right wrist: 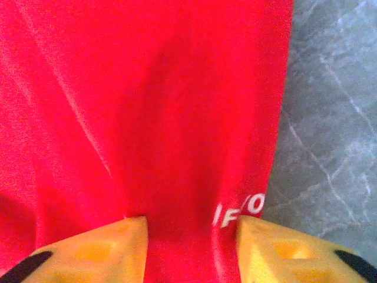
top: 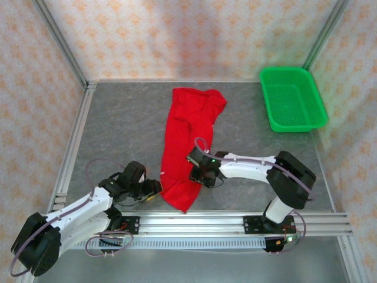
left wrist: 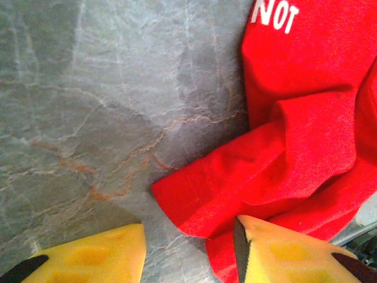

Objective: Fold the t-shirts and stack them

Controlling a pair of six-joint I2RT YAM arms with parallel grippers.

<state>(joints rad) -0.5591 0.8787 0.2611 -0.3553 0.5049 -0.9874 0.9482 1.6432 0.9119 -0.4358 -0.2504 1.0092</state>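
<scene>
From above, the bright red cloth t-shirt (top: 188,135) lies bunched lengthwise mid-frame on the grey stone-patterned bench (top: 118,118). Left wrist: the left gripper (left wrist: 188,236) gapes wide at a corner, probably lining up a pinch. Right wrist: the right gripper (right wrist: 191,227) straddles a crease, equally wide.

Cut off at the top edge of the left wrist view: white lettering (left wrist: 274,14) on the t-shirt (left wrist: 306,118), legible only as "NOT". In the right wrist view, letters (right wrist: 238,212) partly lost in a fold. From above, toward the near edge of the table (top: 118,130), cloth partly covered by the right gripper (top: 200,175).
</scene>
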